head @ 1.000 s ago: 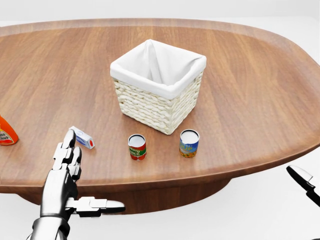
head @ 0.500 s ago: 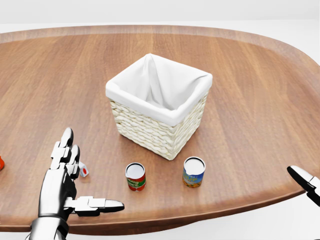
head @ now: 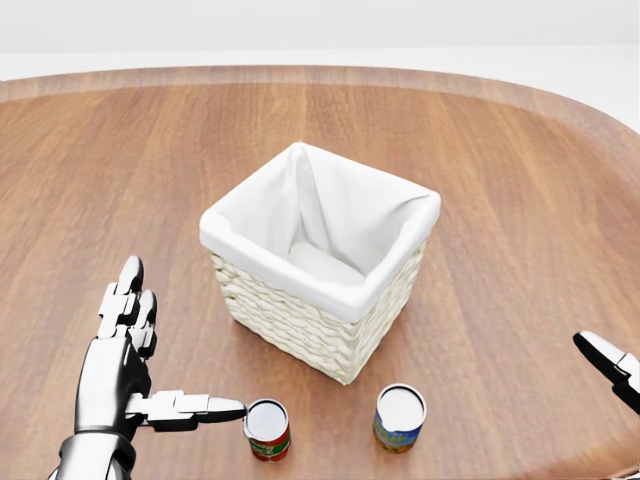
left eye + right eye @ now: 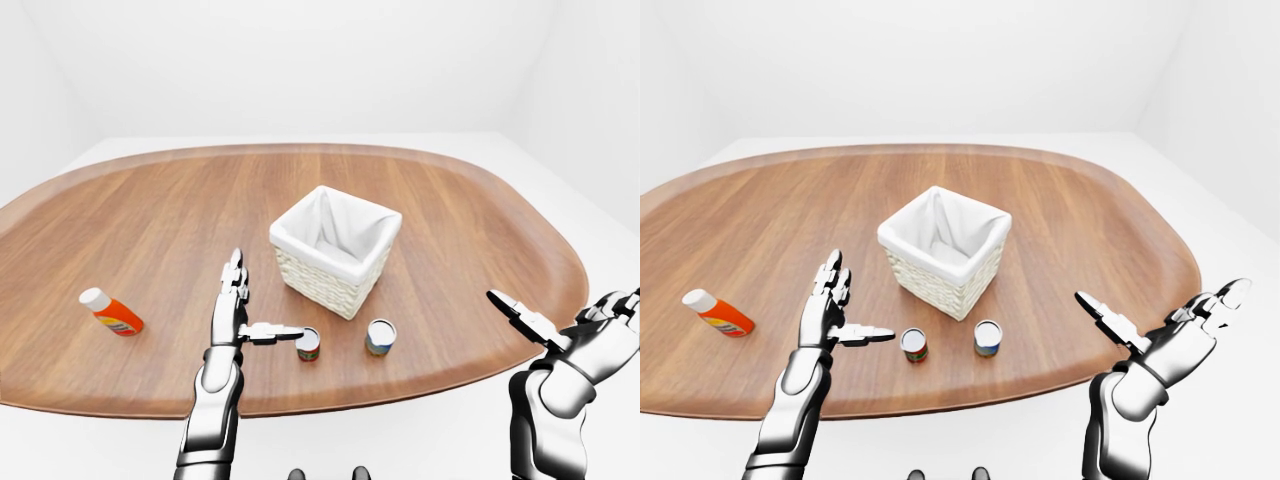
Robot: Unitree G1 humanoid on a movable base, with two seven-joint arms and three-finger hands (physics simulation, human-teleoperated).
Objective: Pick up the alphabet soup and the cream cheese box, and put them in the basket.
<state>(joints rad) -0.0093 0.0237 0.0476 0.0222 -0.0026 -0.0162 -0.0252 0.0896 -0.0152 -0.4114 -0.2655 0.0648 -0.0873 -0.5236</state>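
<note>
The white-lined wicker basket (image 3: 300,320) stands mid-table. Below it in the head view are two upright cans: a red-labelled one (image 3: 267,428) and a blue-and-yellow one (image 3: 400,418); I cannot read which is the alphabet soup. My left hand (image 3: 180,345) is open, fingers pointing up, its thumb tip almost at the red can's left side. The cream cheese box does not show in any view; my left hand covers the spot left of the red can. Off the table's right edge, my right hand (image 4: 558,318) hovers open and holds nothing.
An orange bottle with a white cap (image 4: 112,312) lies far left on the oval wooden table (image 4: 150,220). The table's near edge (image 4: 400,390) runs just below the cans in the left-eye view. White floor and walls surround it.
The camera has moved closer, so the whole head view slid downward. The cream cheese box has gone from sight behind my left hand. The orange bottle has left the head view.
</note>
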